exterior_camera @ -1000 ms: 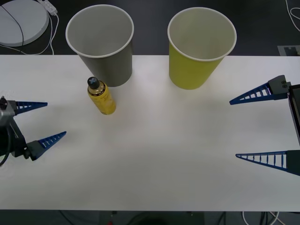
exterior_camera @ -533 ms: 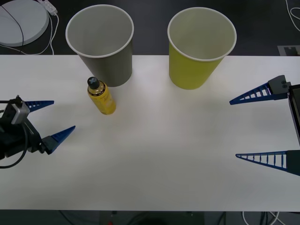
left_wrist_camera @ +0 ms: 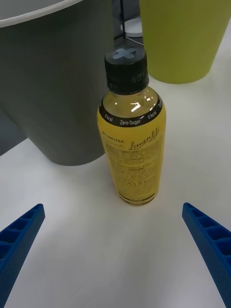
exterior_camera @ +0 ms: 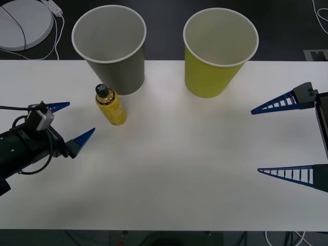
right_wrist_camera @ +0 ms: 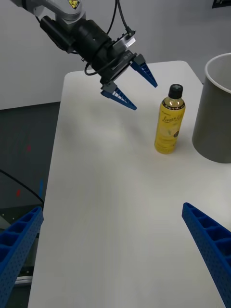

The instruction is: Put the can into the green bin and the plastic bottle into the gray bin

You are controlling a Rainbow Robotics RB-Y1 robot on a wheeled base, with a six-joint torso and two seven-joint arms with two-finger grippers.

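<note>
The plastic bottle (exterior_camera: pixel 110 105), small, yellow and black-capped, is standing upright on the white table (exterior_camera: pixel 195 169) just beside the gray tapered bin (exterior_camera: pixel 113 48).
The left gripper (exterior_camera: pixel 74 123) is facing it near, fingers spread; centring on the bottle's body before closing should give a firm hold. The right gripper (exterior_camera: pixel 284 138) is waiting spread, well apart.

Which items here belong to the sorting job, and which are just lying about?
Job: plastic bottle, gray bin, green bin, open left gripper near the bottle, open right gripper waiting.
Lying about: white round disc, white cable.
</note>
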